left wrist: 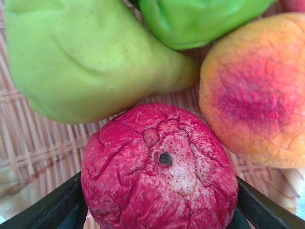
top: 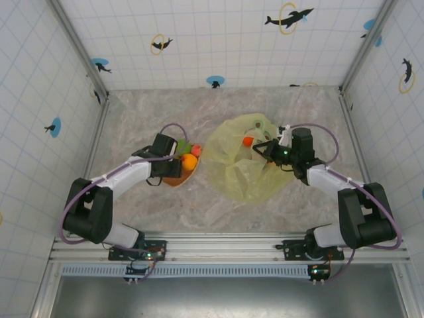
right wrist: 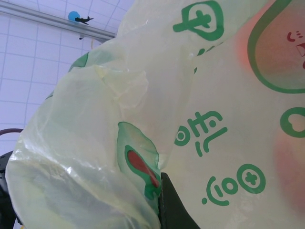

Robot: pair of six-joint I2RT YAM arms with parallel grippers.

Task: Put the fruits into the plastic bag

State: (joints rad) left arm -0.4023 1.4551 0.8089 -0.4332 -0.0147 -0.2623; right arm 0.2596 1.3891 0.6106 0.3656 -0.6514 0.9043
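Observation:
A wrinkled red fruit sits between the two dark fingers of my left gripper, which touch it on both sides, over the woven orange plate. Beside it lie a yellow-green pear, a green fruit and an orange-red peach. From above, the left gripper is down over the plate among the fruits. My right gripper is shut on a fold of the plastic bag, holding its rim up. At least two orange-red fruits lie inside the bag.
Tiled walls with dolphin stickers and metal corner posts enclose the marble-patterned table. The bag spreads across the middle right; the plate is just to its left. A metal rail runs along the near edge.

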